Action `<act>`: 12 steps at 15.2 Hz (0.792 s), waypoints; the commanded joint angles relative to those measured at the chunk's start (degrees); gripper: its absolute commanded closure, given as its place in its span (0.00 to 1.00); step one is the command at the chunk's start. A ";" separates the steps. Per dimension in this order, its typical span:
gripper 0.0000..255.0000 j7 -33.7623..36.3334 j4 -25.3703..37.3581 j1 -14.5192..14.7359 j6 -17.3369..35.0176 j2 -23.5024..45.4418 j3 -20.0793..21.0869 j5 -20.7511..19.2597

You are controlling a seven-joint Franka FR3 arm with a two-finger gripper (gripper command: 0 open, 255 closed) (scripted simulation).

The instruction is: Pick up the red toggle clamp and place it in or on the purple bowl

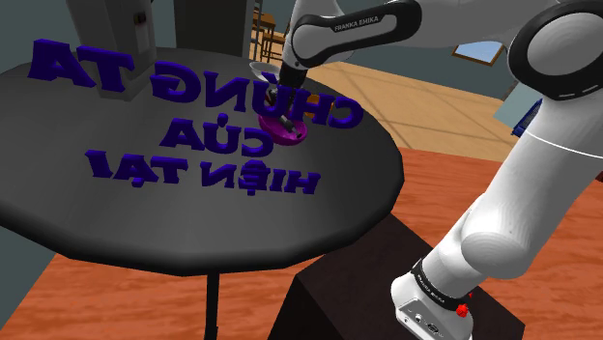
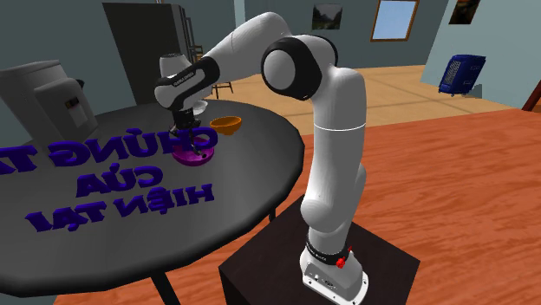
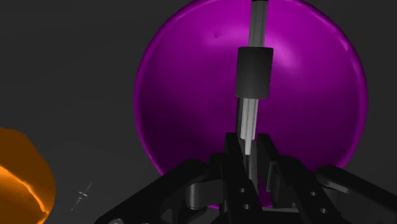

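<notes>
The purple bowl point(image 3: 191, 95) lies directly below my gripper point(image 3: 248, 151), on the round dark table point(image 2: 260, 186). My fingers point(image 3: 272, 159) are shut on the toggle clamp point(image 3: 253, 73), which shows as a grey rod with a black sleeve pointing down over the bowl's inside. No red part of it shows. In the shoulder view my gripper point(image 1: 291, 118) hangs just above the bowl point(image 1: 280, 129) near the table's far side. The second exterior view has the gripper point(image 2: 194, 144) right over the bowl point(image 2: 185, 157).
An orange bowl point(image 2: 226, 126) sits on the table close behind the purple one, also seen beside the gripper point(image 3: 19, 181). A grey box-like appliance point(image 2: 54, 97) stands at the table's far edge. Large purple lettering point(image 1: 193, 145) covers the tabletop. My stand point(image 2: 286, 277) is beside the table.
</notes>
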 commanded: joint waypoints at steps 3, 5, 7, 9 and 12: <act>1.00 0.00 -0.13 0.02 -0.06 0.23 0.02 0.02; 0.00 0.05 -0.29 0.05 0.00 0.11 0.04 0.02; 0.00 0.09 -0.25 0.07 -0.05 0.11 0.06 0.02; 0.00 0.00 -0.13 0.02 -0.05 0.22 0.02 0.02; 0.00 -0.23 2.52 0.14 -5.13 -2.21 0.18 0.38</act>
